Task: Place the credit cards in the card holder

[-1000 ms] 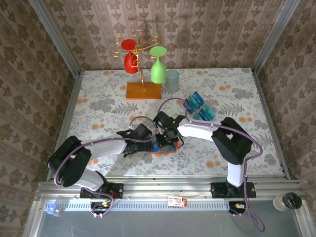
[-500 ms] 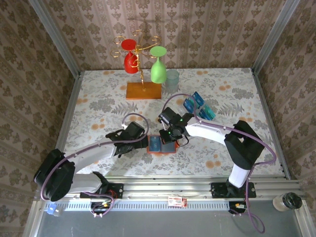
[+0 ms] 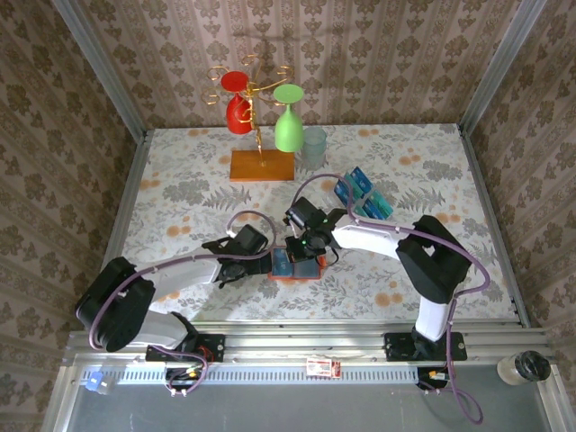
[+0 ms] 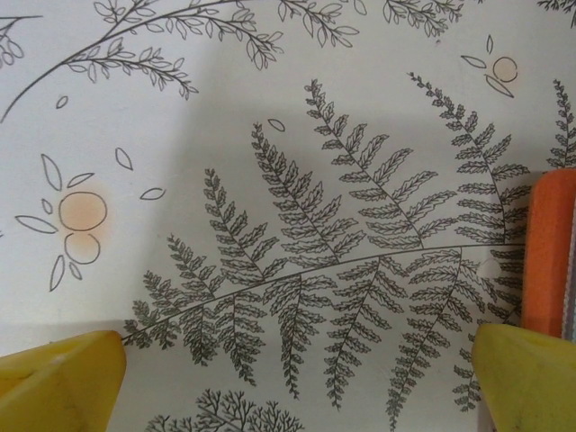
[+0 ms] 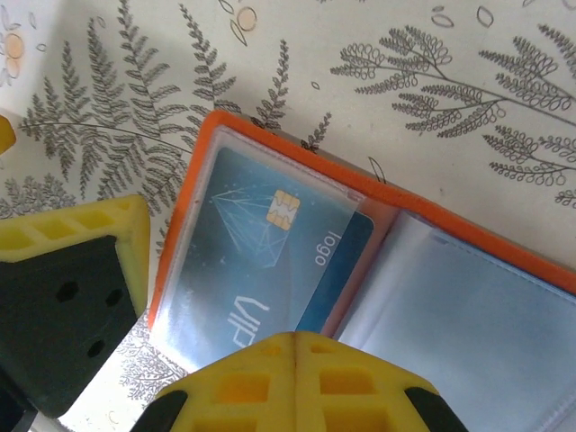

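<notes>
While the right gripper (image 5: 295, 360), fingertips pinched together, sits over a teal plastic credit card (image 5: 261, 243) tucked in the clear left pocket of the open orange-red folding card holder (image 5: 468, 306), it seems to be seating that card, though contact is unclear; next comes lifting off for another. Overhead adds more blue cards (image 3: 357, 183) well beyond; the left wrist view adds the left gripper (image 4: 297, 378), spread wide beside the holder.

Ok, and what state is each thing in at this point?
card holder: open, lying flat on the table
teal card: in the holder's clear pocket
other cards: standing in the clear rack
left gripper: open, empty, beside the holder's edge
right gripper: shut, over the open holder
red glass: hanging upside down on the stand
green glass: hanging upside down
clear cup: upright
</notes>
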Controlling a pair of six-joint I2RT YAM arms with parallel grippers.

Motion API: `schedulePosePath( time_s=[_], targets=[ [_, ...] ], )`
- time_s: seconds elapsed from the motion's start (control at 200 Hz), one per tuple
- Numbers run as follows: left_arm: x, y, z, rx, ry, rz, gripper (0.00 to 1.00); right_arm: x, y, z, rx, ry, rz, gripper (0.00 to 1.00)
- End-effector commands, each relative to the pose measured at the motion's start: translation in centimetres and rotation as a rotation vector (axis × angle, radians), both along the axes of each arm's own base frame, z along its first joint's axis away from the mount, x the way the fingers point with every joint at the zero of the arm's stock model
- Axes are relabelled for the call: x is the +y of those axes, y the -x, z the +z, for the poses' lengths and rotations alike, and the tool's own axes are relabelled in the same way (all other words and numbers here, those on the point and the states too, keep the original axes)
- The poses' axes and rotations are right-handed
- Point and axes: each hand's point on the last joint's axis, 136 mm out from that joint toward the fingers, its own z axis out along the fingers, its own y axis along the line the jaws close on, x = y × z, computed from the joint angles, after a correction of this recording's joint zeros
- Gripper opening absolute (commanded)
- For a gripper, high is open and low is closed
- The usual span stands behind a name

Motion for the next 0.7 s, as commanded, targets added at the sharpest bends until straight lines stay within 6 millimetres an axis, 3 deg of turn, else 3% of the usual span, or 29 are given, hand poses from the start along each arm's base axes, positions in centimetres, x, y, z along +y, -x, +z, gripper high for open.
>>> schedulePosePath(
  time_s=[0.0, 0.375, 0.695],
  targets=[
    [0.2, 0.1, -0.8, 0.016, 0.005, 0.014, 1.0, 0.1, 0.1, -0.9, 0.027, -0.01, -0.013, 0.0],
    [-0.3, 0.2, -2.0, 0.042, 0.0, -0.001, 1.0, 0.4, 0.2, -2.9, 0.065, 0.004, -0.013, 0.0],
    [-0.4, 0.3, -2.4, 0.048, -0.005, -0.012, 1.0, 1.3, 0.0, -2.9, 0.082, -0.029, -0.021, 0.0]
  ],
)
